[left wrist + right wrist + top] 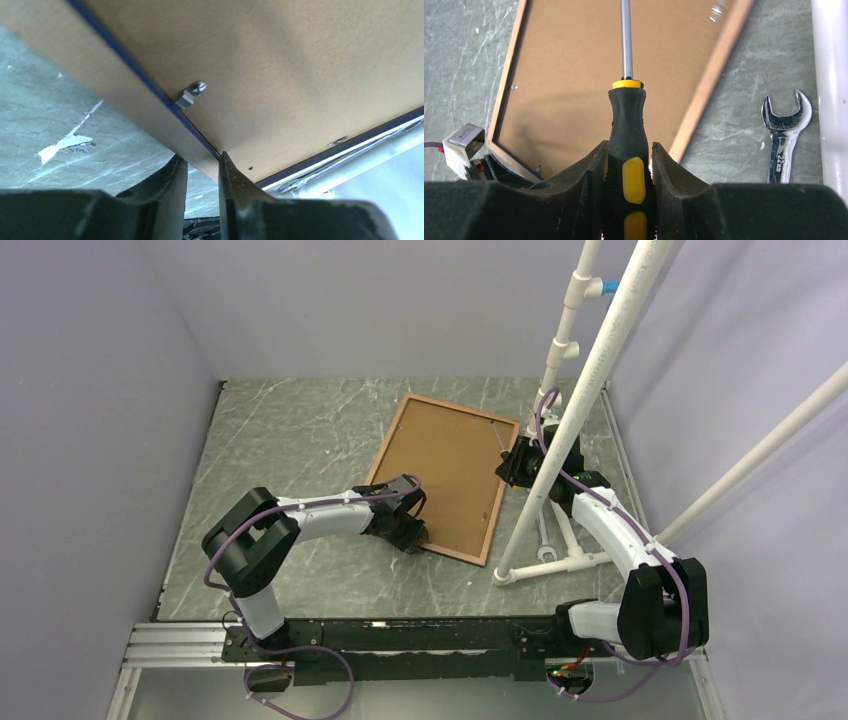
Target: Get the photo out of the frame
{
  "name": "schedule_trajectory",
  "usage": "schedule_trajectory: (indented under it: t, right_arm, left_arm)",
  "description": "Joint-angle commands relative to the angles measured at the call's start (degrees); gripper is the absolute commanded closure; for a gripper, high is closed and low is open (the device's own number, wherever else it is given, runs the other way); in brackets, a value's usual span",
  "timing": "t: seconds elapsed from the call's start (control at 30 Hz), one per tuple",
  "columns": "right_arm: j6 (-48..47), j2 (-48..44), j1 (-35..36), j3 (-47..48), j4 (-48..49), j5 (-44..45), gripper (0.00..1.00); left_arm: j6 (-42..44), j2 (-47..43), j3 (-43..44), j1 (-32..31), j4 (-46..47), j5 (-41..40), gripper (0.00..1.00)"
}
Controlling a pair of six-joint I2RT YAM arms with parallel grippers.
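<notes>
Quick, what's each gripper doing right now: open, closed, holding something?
Left gripper: closed on the edge of the frame.
Right gripper: closed on the screwdriver, by its handle.

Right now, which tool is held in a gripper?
The black-and-yellow screwdriver, clamped in the right gripper; the wrench lies loose on the table.

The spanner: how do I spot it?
Find the big brown frame, face down on the grey table. Between its right edge and the white pipe lies the spanner. It's the only all-silver tool, fork-ended; the screwdriver is black and yellow.
</notes>
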Motion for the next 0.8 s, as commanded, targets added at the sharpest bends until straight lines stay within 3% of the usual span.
schedule_trajectory:
  t: [0.0, 0.17, 0.43, 0.6, 0.77]
  right_arm:
    - [-0.2, -0.7, 0.3, 0.1, 3.3, -0.1, 1.0]
    - [-0.3, -0.9, 0.3, -0.1, 3.1, 0.3, 1.0]
    - [-0.5, 0.0, 0.5, 0.4, 2.5, 1.0, 1.0]
    - [-0.6, 0.4, 0.5, 0.6, 2.6, 1.5, 1.0]
    - [-0.8, 0.4, 0.5, 0.6, 2.4, 2.1, 1.0]
  left_arm:
    - [-3.6, 0.1, -0.4, -0.2, -10.7, -3.2, 0.79]
    - [6.7, -1.9, -5.6, 2.1, -15.0, -7.9, 0.89]
    - [30.3, -10.0, -16.6, 17.5, -13.0, -12.3, 0.91]
    - [51.9, -10.9, -14.1, 21.3, -10.7, -12.4, 1.0]
    - [63.2, -11.9, -13.0, 22.2, -11.2, -16.3, 1.0]
